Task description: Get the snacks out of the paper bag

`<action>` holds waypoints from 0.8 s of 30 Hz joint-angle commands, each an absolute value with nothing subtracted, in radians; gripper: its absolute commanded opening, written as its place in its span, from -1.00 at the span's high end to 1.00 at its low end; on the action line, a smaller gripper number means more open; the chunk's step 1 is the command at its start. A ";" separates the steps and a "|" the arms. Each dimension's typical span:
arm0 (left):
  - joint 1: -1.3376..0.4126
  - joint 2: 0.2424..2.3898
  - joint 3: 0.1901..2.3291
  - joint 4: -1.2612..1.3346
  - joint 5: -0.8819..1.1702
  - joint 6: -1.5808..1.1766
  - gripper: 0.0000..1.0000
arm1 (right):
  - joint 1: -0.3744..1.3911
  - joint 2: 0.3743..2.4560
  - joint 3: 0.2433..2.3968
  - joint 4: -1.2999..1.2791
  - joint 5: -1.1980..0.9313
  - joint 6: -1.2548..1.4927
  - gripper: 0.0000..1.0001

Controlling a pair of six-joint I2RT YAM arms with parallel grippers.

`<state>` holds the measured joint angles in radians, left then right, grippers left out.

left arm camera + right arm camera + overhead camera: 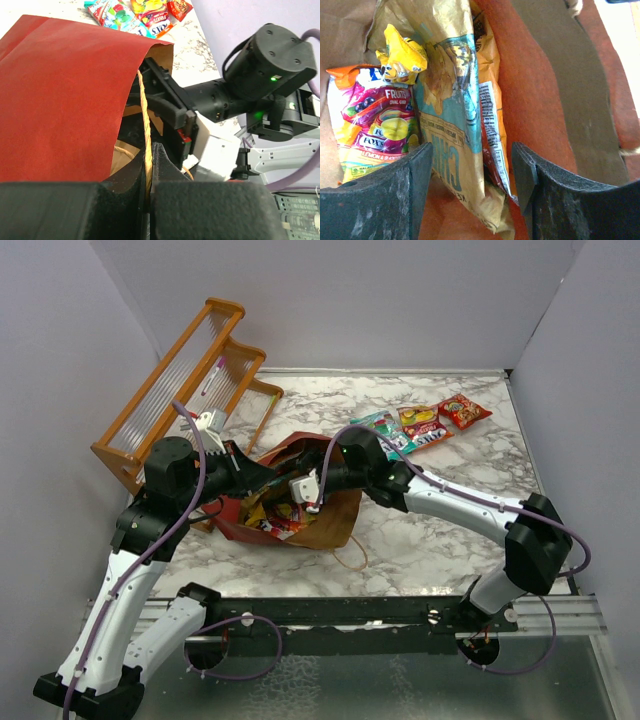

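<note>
The snacks not yet out lie inside the paper bag [335, 522], which rests on its side left of the middle of the surface [430, 540]. Nearest the near edge, the left fingers [125, 187] are pinched tight on the twine handle [145, 120] at the bag's rim. We judge that this hold is what props the mouth wide, so it should be held firm and a little high while the other arm works. Just past it, the right fingers [530, 185] are inside the mouth, spread partway with the large chip bag [452, 115] between them but not yet pinched. To do this well, we would centre on the chip bag's crumpled middle and go a touch deeper, so that both pads meet foil rather than the kraft wall on the right. Then we would squeeze gently and draw it out along the bag's length, not upward into the paper. Beside the chip bag lie a fruit candy packet [380, 125] and a crumpled yellow packet [402, 57]; we should keep the left-hand pad off them so only one snack comes. Farther off, near the far right corner, several packets [425, 425] already lie on the surface, and we think the chip bag belongs beside them. A wooden rack [180, 390] leans at the far left corner, its near end close beside the bag.
</note>
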<state>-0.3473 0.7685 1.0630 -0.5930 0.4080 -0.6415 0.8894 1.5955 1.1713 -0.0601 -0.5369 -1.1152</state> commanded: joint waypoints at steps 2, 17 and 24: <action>-0.350 0.760 1.075 -0.586 0.427 -0.645 1.00 | 0.896 1.667 1.227 -0.115 -0.508 -1.164 -0.09; -0.350 0.768 1.059 -0.573 0.432 -0.639 1.00 | 0.909 1.788 1.236 -0.148 -0.511 -1.164 0.05; -0.350 0.779 1.060 -0.568 0.434 -0.638 1.00 | 0.927 1.814 1.270 -0.165 -0.513 -1.136 0.44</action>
<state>-0.3473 0.7776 1.0630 -0.5919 0.4110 -0.6411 0.9096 1.8027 1.2552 -0.1574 -0.5205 -1.1561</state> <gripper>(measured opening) 0.013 0.339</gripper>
